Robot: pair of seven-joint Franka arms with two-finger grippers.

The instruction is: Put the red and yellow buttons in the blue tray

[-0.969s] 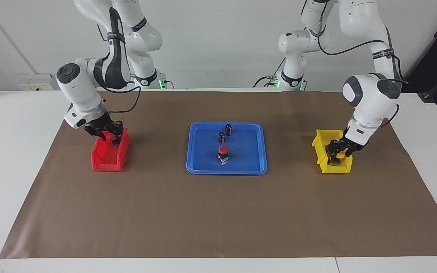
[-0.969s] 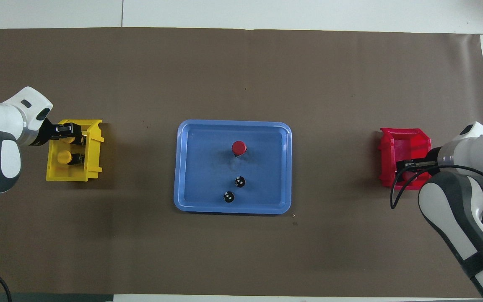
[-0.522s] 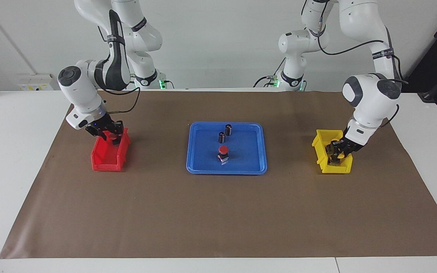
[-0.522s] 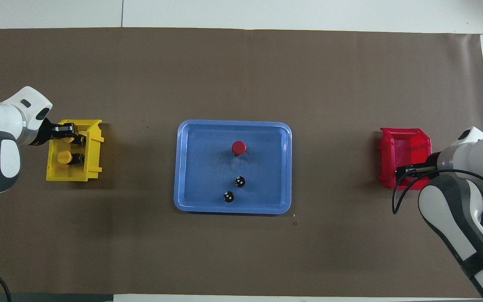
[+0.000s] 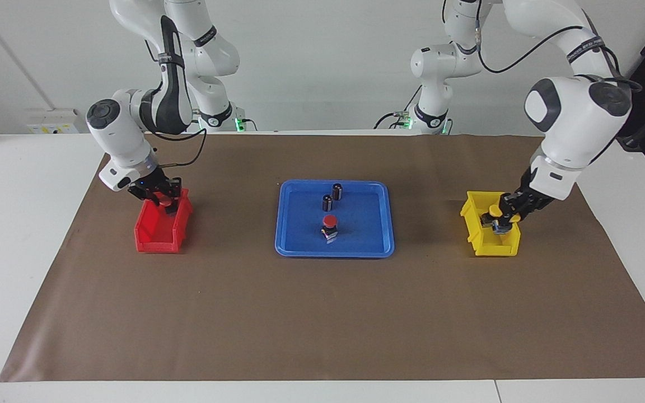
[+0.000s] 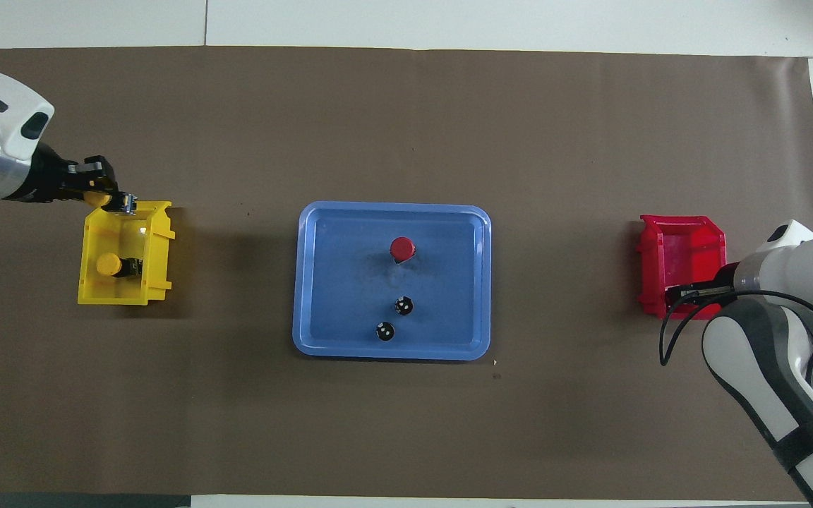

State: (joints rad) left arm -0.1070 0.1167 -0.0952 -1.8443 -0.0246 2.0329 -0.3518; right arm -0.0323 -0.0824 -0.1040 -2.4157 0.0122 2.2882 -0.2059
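The blue tray (image 5: 294, 246) (image 6: 315, 282) lies mid-table with one red button (image 5: 329, 223) (image 6: 401, 248) standing in it. My left gripper (image 5: 500, 219) (image 6: 113, 199) is shut on a yellow button (image 5: 493, 210) (image 6: 101, 200), lifted just above the yellow bin (image 5: 490, 247) (image 6: 156, 247). A second yellow button (image 6: 106, 264) lies inside that bin. My right gripper (image 5: 159, 197) (image 6: 682, 293) reaches down into the red bin (image 5: 157, 235) (image 6: 682, 243) at its end nearer the robots, closing on a red button (image 5: 163, 202).
Two dark capless cylinders (image 5: 337, 191) (image 5: 327, 202) stand in the tray, nearer the robots than the red button. A brown mat (image 5: 322, 313) covers the table. The red bin is toward the right arm's end, the yellow bin toward the left arm's end.
My left gripper closed on a yellow button and rose with it out of the yellow bin. My right gripper began closing on the red button in the red bin.
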